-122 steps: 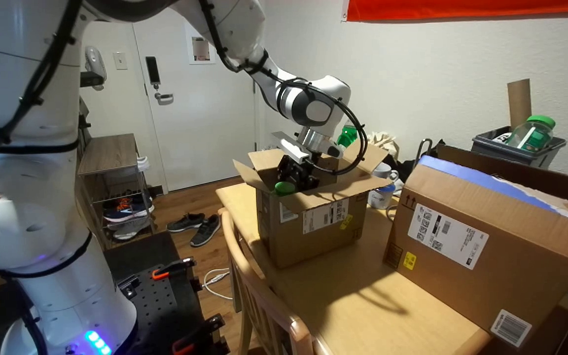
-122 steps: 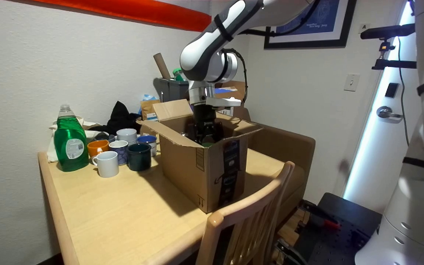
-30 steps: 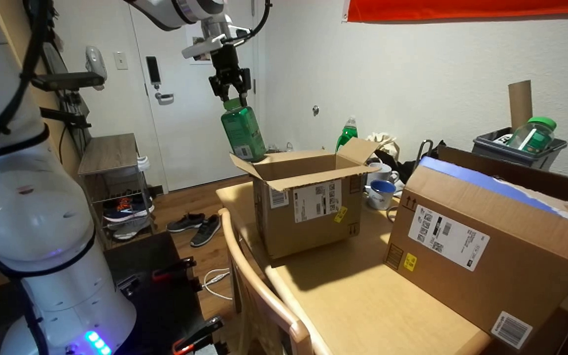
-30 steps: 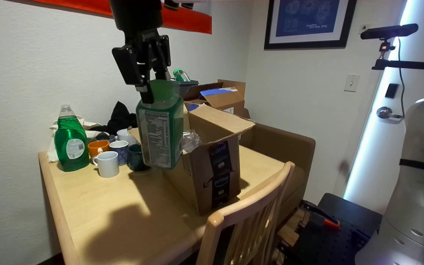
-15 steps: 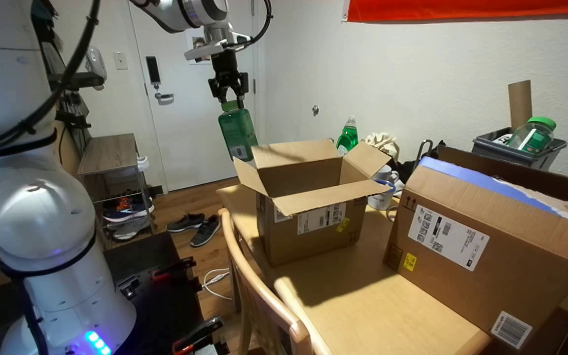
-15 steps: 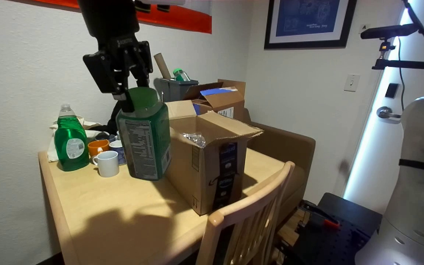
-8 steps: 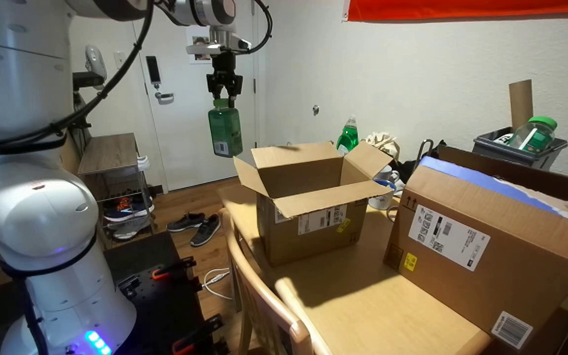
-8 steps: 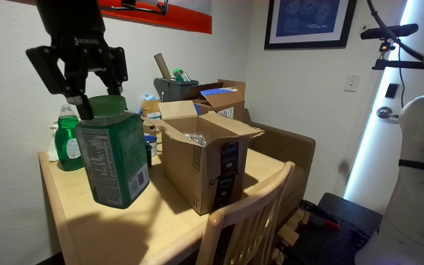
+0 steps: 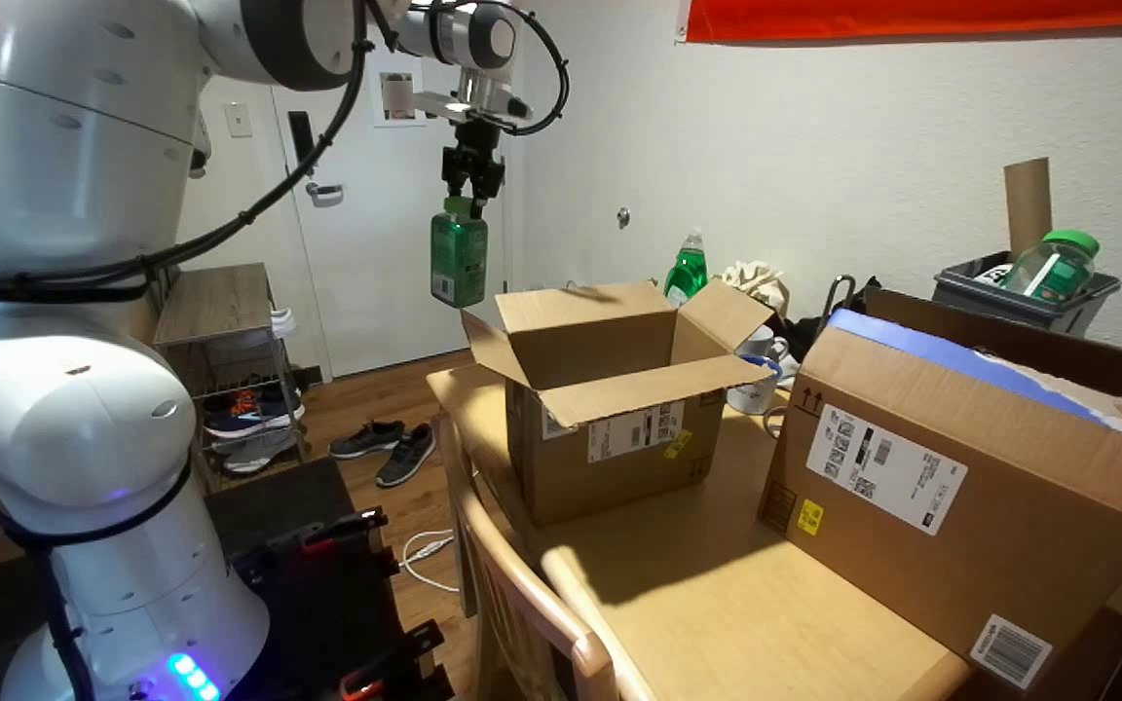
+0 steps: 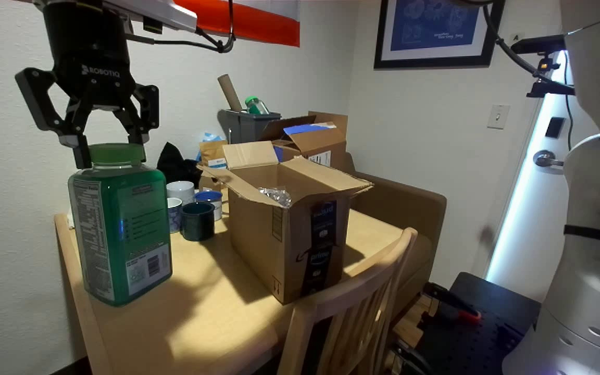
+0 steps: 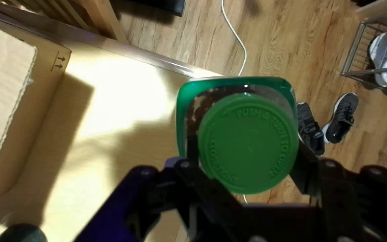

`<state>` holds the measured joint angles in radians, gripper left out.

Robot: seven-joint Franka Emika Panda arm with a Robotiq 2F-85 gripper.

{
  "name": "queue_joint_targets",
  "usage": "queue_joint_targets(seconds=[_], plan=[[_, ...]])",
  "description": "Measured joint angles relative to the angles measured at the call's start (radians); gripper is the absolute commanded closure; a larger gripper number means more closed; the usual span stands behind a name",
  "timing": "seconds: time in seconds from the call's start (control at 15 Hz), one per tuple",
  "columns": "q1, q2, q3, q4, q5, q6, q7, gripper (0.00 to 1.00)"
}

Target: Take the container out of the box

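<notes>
The container is a green plastic bottle with a green screw cap. It hangs upright in both exterior views (image 9: pixel 459 258) (image 10: pixel 123 229), and its cap fills the middle of the wrist view (image 11: pixel 249 144). My gripper (image 9: pixel 465 206) (image 10: pixel 112 151) (image 11: pixel 247 151) is shut on the cap, one finger on each side. The box (image 9: pixel 561 477) (image 10: pixel 258 239) stands on the table with its top flaps spread open. The container is outside the box, held in the air. In the wrist view the box's edge (image 11: pixel 2 94) is at the far left. Some clear wrapping (image 10: pixel 276 196) shows inside the box.
A larger carton (image 9: pixel 960 467) stands beside the box. Several mugs (image 10: pixel 197 221) and a dish-soap bottle (image 9: pixel 688 268) are on the table (image 9: pixel 717 623). A chair (image 9: pixel 522 584) is at the table's edge. In the wrist view the container overlaps that edge, with floor and shoes (image 11: pixel 341 117) beyond.
Over the 8 seconds the gripper lifted the container out of the box. Since then it moved away from the box, and the container swung from tilted to upright. The tilted box settled level on the table.
</notes>
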<state>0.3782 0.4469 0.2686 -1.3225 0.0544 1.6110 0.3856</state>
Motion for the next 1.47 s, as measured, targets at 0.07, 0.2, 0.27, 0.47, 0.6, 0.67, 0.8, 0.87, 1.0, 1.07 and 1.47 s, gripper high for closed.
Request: queue_joint_targets(seconds=[0.07, 0.2, 0.27, 0.47, 0.6, 0.67, 0.8, 0.87, 1.0, 1.07, 1.47], plan=[[0.0, 0.016, -0.007, 0.017, 0.011, -0.001, 0.0, 0.61], [0.0, 0.043, -0.015, 0.043, 0.021, -0.001, 0.001, 0.61], [0.001, 0.053, -0.02, 0.052, 0.026, -0.001, 0.001, 0.61], [0.001, 0.077, -0.034, 0.067, 0.033, -0.001, 0.001, 0.61], [0.001, 0.087, -0.045, 0.07, 0.033, -0.001, 0.001, 0.61], [0.001, 0.092, -0.051, 0.071, 0.033, -0.001, 0.001, 0.61], [0.0, 0.103, -0.062, 0.071, 0.034, -0.001, 0.001, 0.61], [-0.002, 0.108, -0.066, 0.072, 0.035, -0.001, 0.001, 0.61], [-0.002, 0.119, -0.073, 0.072, 0.037, -0.002, 0.001, 0.61], [-0.002, 0.125, -0.075, 0.072, 0.037, -0.002, 0.001, 0.61], [-0.004, 0.162, -0.09, 0.073, 0.036, -0.002, 0.001, 0.61]])
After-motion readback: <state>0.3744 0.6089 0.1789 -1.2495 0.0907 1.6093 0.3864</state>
